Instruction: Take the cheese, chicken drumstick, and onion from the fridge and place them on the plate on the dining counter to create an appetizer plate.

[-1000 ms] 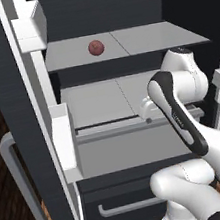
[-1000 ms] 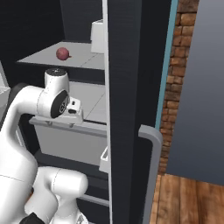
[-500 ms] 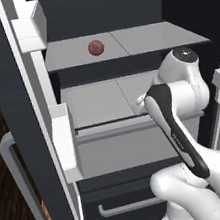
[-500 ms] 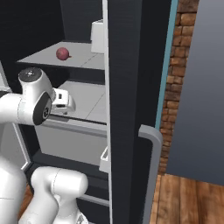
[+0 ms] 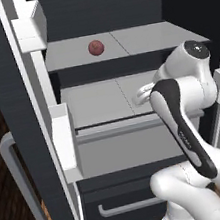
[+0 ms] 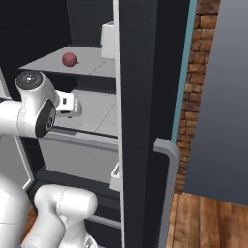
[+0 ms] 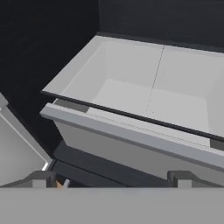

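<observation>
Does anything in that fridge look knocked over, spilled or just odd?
Nothing stands out. The onion sits alone on the upper shelf of the open fridge, with no spill near it. The drawer below looks bare and intact.

The arm has swung its upper joint up and to the right in front of the open fridge (in the right base view it has drawn left), its wrist now level with the lower shelf.

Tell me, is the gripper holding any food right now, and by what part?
Nothing is held. The gripper is open and empty, facing the fridge shelves; the onion sits untouched on the upper shelf.
</observation>
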Controlling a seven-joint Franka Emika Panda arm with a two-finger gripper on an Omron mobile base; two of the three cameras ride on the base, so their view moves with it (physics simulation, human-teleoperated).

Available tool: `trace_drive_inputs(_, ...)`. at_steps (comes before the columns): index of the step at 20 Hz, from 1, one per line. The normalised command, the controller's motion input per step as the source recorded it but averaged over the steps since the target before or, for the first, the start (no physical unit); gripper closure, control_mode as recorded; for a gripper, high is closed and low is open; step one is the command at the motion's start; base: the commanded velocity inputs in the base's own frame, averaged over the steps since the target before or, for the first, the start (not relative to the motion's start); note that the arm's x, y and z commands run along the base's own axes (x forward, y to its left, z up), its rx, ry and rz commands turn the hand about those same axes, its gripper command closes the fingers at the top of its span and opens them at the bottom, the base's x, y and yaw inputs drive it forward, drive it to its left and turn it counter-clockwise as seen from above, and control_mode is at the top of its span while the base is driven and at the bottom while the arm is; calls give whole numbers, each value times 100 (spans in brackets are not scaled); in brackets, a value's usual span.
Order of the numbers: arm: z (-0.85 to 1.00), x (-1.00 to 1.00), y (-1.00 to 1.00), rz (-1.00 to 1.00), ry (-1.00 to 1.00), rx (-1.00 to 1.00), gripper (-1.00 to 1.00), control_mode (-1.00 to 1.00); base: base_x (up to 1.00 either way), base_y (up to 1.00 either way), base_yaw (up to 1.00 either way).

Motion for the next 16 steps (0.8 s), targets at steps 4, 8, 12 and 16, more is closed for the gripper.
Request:
trace_drive_inputs(4,60,22,0,0,0,4,-100,-100,0,0,0)
trace_drive_inputs(8,49,54,3,0,0,0,-100,-100,0,0,0)
trace_drive_inputs(12,38,50,1,0,-1,1,-100,-100,0,0,0)
trace_drive_inputs(16,21,45,4,0,-8,0,-100,-100,0,0,0)
